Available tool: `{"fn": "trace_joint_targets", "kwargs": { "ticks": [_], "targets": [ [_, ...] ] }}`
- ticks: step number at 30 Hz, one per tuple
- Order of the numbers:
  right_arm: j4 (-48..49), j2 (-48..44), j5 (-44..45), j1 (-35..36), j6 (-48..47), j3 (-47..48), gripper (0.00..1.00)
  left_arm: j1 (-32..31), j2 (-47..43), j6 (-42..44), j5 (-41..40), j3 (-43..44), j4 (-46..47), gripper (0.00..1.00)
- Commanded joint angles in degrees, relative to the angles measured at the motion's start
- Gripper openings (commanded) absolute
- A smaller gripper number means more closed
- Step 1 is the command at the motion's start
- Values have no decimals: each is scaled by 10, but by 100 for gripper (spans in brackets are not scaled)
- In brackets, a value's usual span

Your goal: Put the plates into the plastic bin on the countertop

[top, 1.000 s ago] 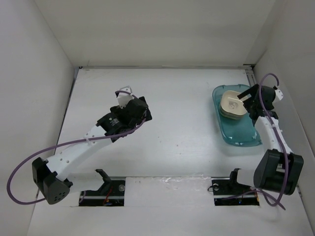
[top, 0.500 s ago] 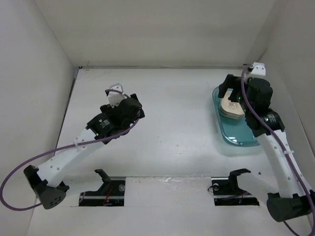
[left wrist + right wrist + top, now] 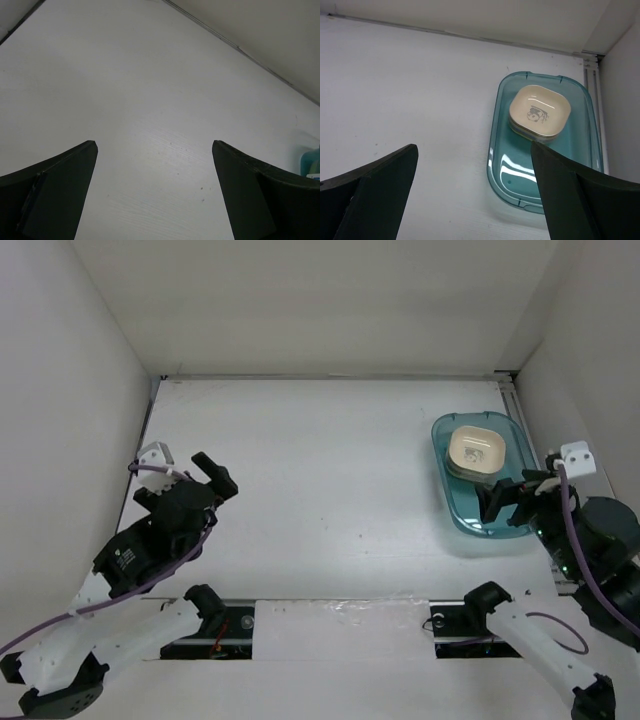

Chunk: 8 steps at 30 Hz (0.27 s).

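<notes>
The plates (image 3: 476, 453) sit as one stack with a cream dish on top, in the far half of the teal plastic bin (image 3: 497, 518) at the right of the white countertop (image 3: 320, 460). The right wrist view shows the stack of plates (image 3: 540, 111) inside the bin (image 3: 520, 175). My right gripper (image 3: 474, 146) hangs open and empty above the near end of the bin. My left gripper (image 3: 154, 145) is open and empty over bare countertop at the near left. A sliver of the bin (image 3: 309, 159) shows at the right edge of the left wrist view.
White walls close in the countertop on the left, back and right. A metal rail (image 3: 520, 425) runs along the right wall beside the bin. Two cut-outs with black brackets (image 3: 210, 610) (image 3: 480, 605) lie at the near edge.
Both arms have pulled back toward the near edge. The right gripper has left the plates in the bin and drawn away from them; the left gripper has swung to the near left.
</notes>
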Motion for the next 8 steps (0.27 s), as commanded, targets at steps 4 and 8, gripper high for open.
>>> {"fn": "trace_joint_targets", "kwargs": {
  "ticks": [4,8],
  "targets": [
    [-66,-25,12,5,-17,22,100,1,-17,-38,-19,-24,3,100],
    [-60,-19,31,5,-17,22,100,1,-11,-38,-19,-24,3,100]
  ]
}}
